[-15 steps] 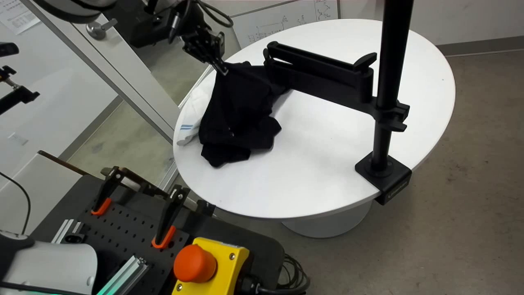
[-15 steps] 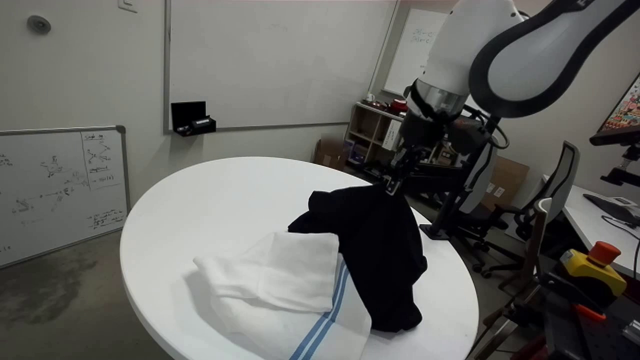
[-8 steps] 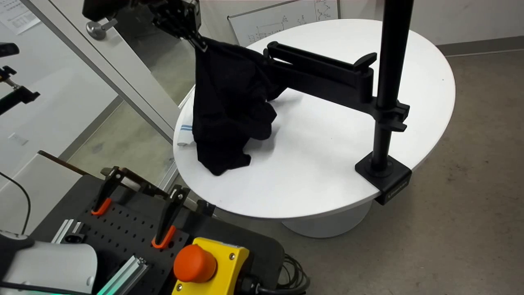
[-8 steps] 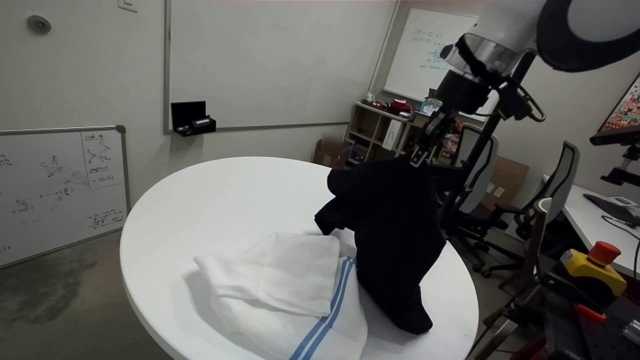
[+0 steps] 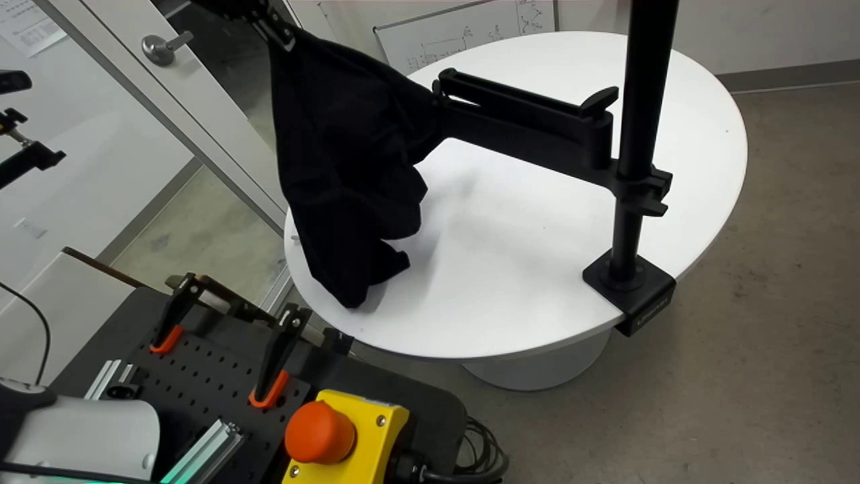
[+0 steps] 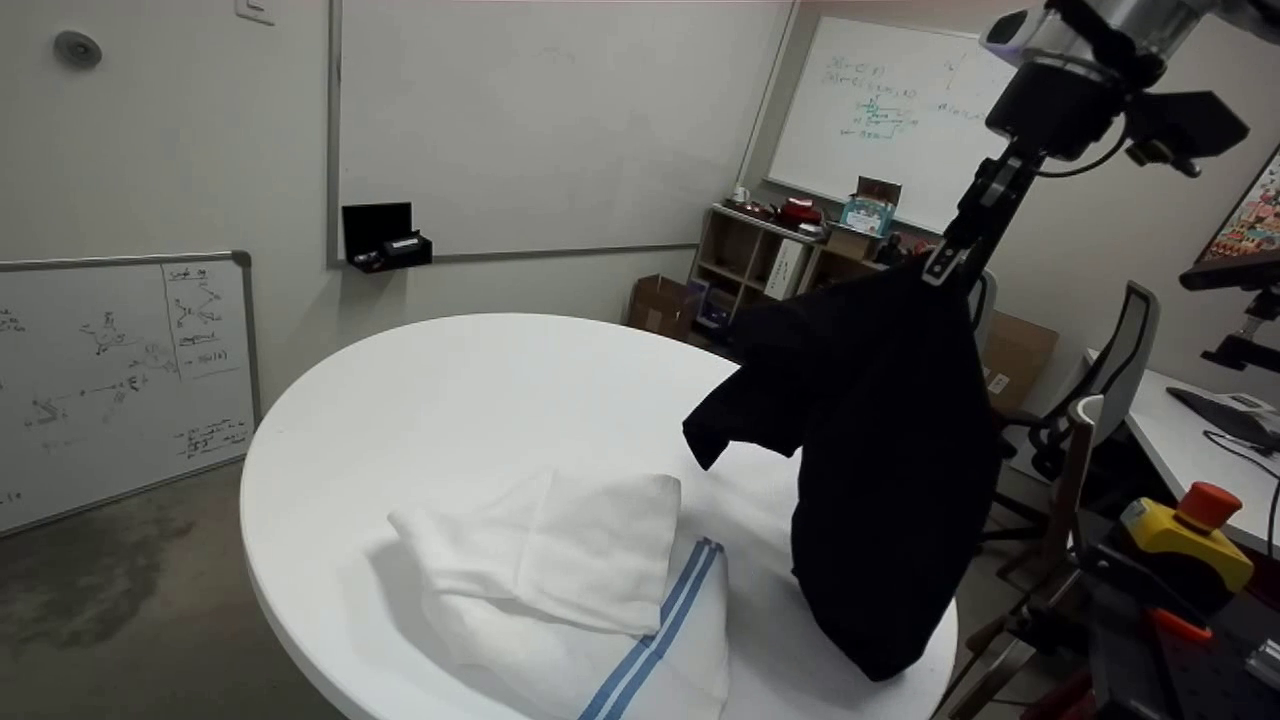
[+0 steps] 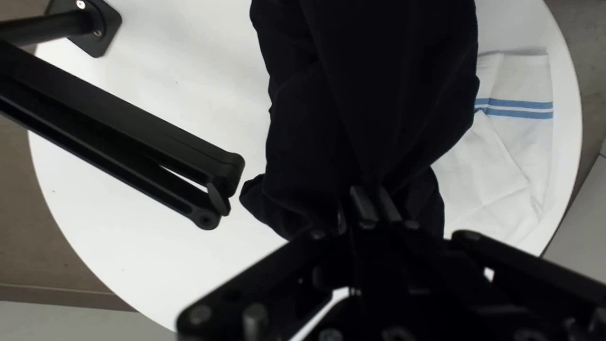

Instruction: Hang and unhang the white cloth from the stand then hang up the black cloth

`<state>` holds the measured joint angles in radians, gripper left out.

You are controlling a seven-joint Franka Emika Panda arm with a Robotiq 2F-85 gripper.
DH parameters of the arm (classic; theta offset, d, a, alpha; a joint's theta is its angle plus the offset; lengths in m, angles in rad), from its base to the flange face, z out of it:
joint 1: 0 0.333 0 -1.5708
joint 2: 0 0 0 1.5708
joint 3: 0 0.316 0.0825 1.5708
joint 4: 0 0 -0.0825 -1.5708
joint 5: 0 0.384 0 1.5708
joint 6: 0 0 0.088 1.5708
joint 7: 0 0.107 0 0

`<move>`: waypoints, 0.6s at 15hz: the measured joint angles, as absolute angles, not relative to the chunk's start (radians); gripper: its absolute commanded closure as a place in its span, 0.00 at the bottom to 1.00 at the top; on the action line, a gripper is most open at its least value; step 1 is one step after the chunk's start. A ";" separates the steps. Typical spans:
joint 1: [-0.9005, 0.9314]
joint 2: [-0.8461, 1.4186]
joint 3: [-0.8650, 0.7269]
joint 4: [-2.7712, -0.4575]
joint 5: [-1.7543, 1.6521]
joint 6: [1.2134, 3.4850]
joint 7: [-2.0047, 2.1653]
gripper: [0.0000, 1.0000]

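One round white table, three whiteboards in an exterior view. One stand, upper right in an exterior view, flat arm jutting left. Lower left there: two clamps, one e-stop box. Two cloths: white cloth, lower centre, folded on the table; I've got the black cloth hanging from the gripper, fingers pinched almost together on it. It blocks part of the white one in wrist view.

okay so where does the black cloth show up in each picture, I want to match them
In an exterior view: black cloth left of centre.
In an exterior view: black cloth right of centre.
Wrist view: black cloth upper middle, cut off by the top edge.
Shared landmark: the round white table.
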<state>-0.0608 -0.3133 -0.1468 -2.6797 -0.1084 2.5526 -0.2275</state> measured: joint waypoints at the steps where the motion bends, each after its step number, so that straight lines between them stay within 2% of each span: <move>1: -0.079 -0.346 -0.154 -2.680 -0.113 2.526 -0.236 0.99; 9: -0.213 -0.548 -0.196 -2.643 -0.166 2.422 -0.240 0.99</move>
